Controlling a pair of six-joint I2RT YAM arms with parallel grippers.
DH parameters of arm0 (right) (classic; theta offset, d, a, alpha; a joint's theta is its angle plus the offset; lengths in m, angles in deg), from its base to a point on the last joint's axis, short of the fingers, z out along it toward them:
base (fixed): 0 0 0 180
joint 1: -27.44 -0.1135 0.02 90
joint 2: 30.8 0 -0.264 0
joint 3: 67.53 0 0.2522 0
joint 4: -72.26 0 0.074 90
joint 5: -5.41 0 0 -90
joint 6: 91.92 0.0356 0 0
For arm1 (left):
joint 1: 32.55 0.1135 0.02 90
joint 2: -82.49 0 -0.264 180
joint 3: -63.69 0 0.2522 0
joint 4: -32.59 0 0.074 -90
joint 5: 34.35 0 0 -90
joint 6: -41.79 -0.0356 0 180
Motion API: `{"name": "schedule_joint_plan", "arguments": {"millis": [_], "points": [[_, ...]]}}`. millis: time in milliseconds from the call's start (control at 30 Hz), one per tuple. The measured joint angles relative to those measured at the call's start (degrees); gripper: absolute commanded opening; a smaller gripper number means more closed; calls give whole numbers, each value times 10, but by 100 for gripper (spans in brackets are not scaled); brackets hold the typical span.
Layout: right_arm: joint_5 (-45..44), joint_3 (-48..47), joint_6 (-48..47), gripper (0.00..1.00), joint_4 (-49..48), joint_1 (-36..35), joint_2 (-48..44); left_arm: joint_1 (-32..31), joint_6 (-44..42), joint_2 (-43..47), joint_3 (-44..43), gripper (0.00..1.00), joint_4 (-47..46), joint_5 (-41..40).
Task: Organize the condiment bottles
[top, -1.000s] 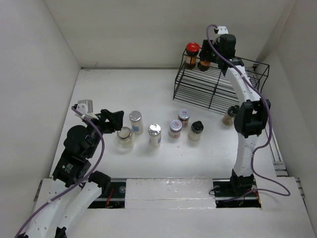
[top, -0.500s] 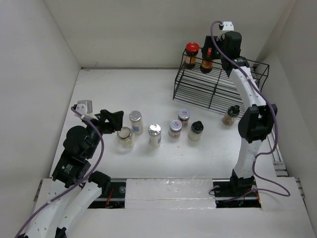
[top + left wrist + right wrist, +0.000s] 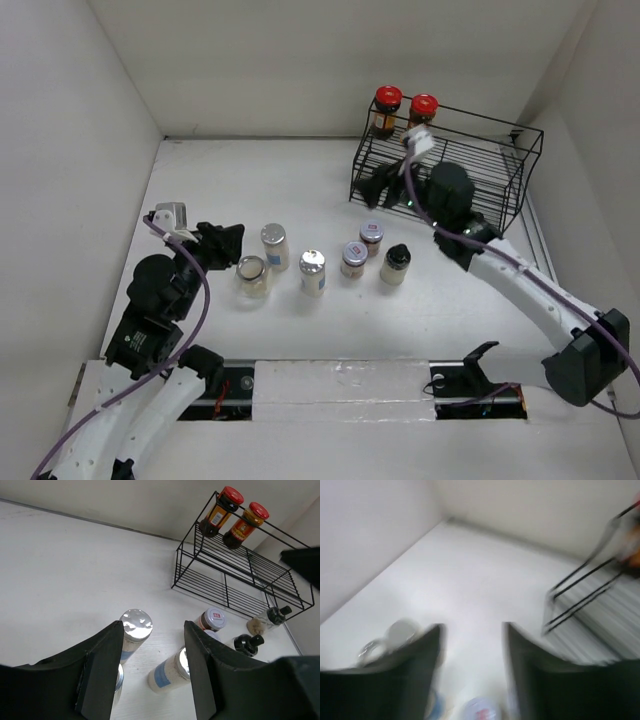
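Observation:
Two dark jars with red lids stand side by side on the top of the black wire rack; they also show in the left wrist view. Several pale jars stand in a loose row on the table: a wide silver-lidded jar, two tall silver-lidded jars, two labelled-lid jars and a black-capped one. Another black-capped jar stands by the rack. My left gripper is open beside the wide jar. My right gripper is open and empty, above the labelled jars.
The white walls close in the table on three sides. The rack's lower shelf holds nothing. The right wrist view is blurred; it shows the rack edge and a labelled lid below the fingers.
My right gripper let go of the second red-lidded jar on the rack top and swung up and back towards the row of jars. My left arm has barely moved.

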Motion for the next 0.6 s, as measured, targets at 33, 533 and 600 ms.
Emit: {"name": "schedule_joint_plan", "arguments": {"millis": [33, 533, 600], "points": [[8, 26, 0, 85, -3, -33, -3, 0, 0, -3, 0, 47, -1, 0], [-49, 101, -42, 99, 53, -296, 85, 0, -1, -19, 0, 53, 1, -2], [-67, 97, -44, 99, 59, -296, 112, 0, -1, -19, 0, 53, 1, -2]]}}
